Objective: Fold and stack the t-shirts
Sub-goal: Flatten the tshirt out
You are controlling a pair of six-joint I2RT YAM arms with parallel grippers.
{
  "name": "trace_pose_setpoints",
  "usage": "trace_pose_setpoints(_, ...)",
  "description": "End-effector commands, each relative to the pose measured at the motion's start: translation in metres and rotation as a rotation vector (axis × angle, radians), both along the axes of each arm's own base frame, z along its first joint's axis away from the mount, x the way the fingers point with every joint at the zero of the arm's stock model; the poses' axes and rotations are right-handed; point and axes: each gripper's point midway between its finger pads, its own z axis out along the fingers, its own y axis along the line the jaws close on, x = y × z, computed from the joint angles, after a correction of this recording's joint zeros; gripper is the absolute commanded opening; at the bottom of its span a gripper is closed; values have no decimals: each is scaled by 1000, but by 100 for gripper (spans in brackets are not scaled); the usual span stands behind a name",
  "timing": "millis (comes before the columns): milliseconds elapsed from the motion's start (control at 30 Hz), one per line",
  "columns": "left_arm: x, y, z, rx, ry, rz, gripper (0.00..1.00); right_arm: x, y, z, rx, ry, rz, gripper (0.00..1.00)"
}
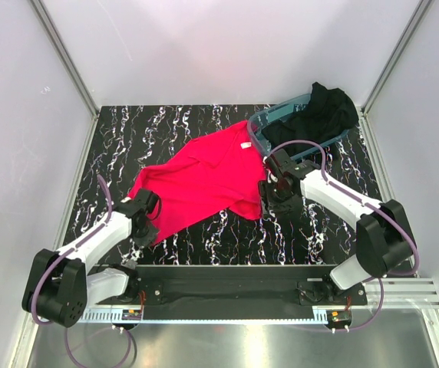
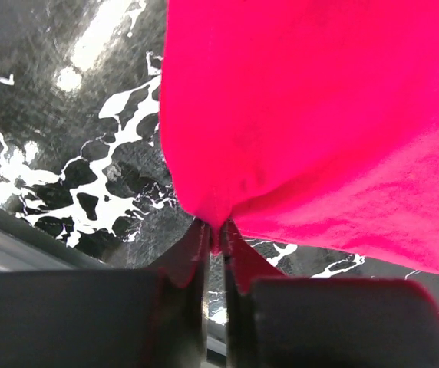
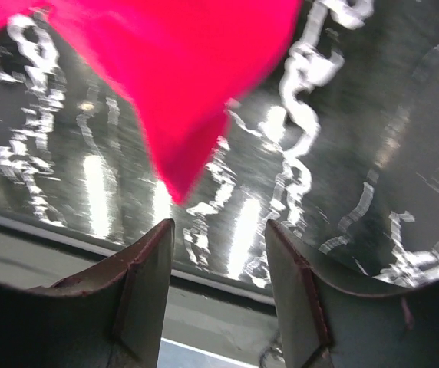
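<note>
Pinkish-red t-shirt (image 1: 200, 180): spread mostly flat mid-tabletop (image 1: 227, 238), collar end toward far right.
Black t-shirt (image 1: 325, 111): heaped in teal tub (image 1: 264, 123) at far right corner, untouched, waiting its turn.
Left fingers (image 1: 149, 208): clenched on near-left edge of red shirt, cloth bunched between tips; likely anchoring that edge for first fold.
Right fingers (image 1: 270, 192): released, spread apart, just beside near-right corner, nothing between; judged lining up for matching grip.
Fold not yet begun; both corners probably needed to lift edge evenly.
</note>
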Motion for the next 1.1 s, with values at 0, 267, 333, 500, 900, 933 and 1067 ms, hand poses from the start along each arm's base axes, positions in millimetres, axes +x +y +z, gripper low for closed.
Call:
trace_pose_setpoints(0,19,4,8,37,-71,-15,1,14,31,4,158,-36,14,58)
trace_pose_setpoints(267,31,11,32,83,-116,-44,0,30,43,-7,187,-64,43,63)
trace_pose_setpoints(333,32,14,40,101,-129,-51,0,38,30,-20,81,-53,35,59)
trace_pose_setpoints(500,55,14,86,111,-263,-88,0,52,11,-12,-22,-79,28,7)
trace_pose_setpoints(900,67,32,174,191,-455,-87,0,32,46,89,-51,-208,258,6)
trace_pose_setpoints(933,66,38,177,217,-461,-68,0,29,72,81,-17,-188,297,9)
trace_pose_setpoints(1067,59,50,179,264,-453,-50,0,-23,162,76,274,12,438,41)
